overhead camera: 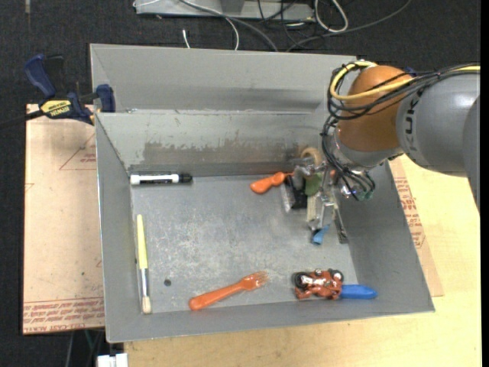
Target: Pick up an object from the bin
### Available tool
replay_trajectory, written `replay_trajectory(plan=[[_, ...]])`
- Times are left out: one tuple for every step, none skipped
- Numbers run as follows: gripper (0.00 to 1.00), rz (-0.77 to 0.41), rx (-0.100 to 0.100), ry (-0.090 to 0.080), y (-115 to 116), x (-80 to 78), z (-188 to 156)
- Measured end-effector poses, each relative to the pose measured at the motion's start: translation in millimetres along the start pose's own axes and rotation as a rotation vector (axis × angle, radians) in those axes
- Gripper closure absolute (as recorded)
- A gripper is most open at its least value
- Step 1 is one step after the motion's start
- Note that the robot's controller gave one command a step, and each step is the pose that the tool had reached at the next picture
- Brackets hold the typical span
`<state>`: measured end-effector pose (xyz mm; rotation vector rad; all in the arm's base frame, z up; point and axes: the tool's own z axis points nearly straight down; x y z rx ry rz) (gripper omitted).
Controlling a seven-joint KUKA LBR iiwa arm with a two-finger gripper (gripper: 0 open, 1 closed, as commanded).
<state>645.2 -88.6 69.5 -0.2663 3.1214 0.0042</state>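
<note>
My gripper [328, 234] hangs in the right half of the bin, a little above the floor, open, with nothing visible between its fingers. One finger [316, 225] is silvery with a blue tip; the other is thin and dark. Just behind it, by the back wall, a small cluster lies partly hidden under the wrist: a tape roll [309, 157], a green piece [313, 182] and a black piece [294, 198]. An orange handle-shaped thing [268, 183] lies to their left. Below the gripper, near the front wall, lies a red and black toy with a blue handle [330, 285].
An orange plastic fork [227, 290] lies at the front centre. A white marker with a black cap [160, 179] lies at the back left. A long pale stick [142, 262] runs along the left wall. The arm with its orange cover reaches in from the right.
</note>
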Motion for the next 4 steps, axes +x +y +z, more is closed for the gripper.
replay_trajectory(plan=[[0.0, -0.191, -0.002, 0.002, 4, -9.2, -23], [1.0, -0.495, -0.005, 0.004, -11, 7.0, -1], [1.0, -0.495, -0.005, 0.003, -11, 6.9, -1], [1.0, -0.495, -0.009, 0.008, -10, 9.1, -31]])
